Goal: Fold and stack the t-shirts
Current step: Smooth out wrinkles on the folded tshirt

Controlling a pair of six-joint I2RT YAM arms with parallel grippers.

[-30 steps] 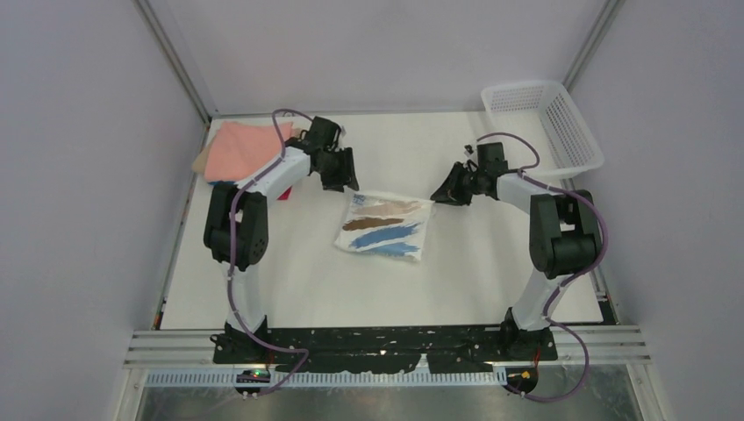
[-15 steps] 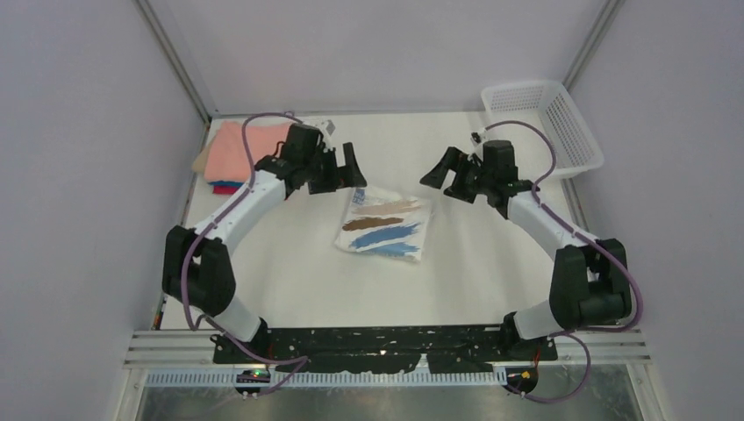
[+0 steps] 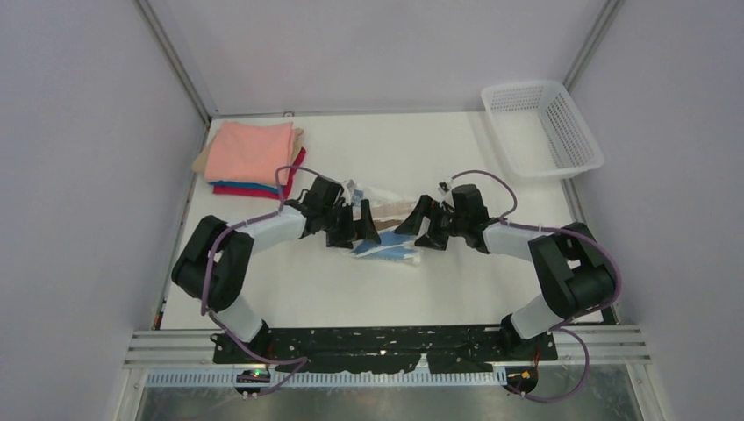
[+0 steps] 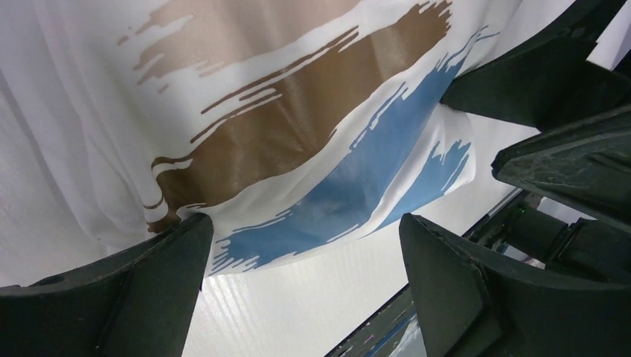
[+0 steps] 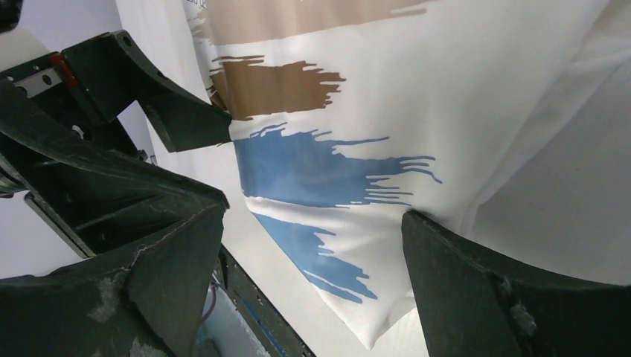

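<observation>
The white t-shirt (image 3: 390, 210) with tan and blue streaks lies folded in the middle of the table. My left gripper (image 3: 355, 228) is low at its left side and my right gripper (image 3: 419, 226) at its right side, facing each other. Both are open. In the left wrist view the t-shirt's (image 4: 283, 126) near blue-printed edge lies between the spread fingers (image 4: 134, 290) of the left gripper (image 4: 305, 253). In the right wrist view the t-shirt's (image 5: 417, 97) near corner lies between the wide jaws of the right gripper (image 5: 312, 245). A stack of folded t-shirts (image 3: 253, 153), salmon-pink on top, sits at the far left.
A white mesh basket (image 3: 544, 123) stands at the far right corner. The enclosure's walls close in the table on the left, right and back. The arm bases are bolted along the near edge.
Both arms have come down from beyond the printed t-shirt to its left and right sides, drawing close together. Both grippers have opened wide.
</observation>
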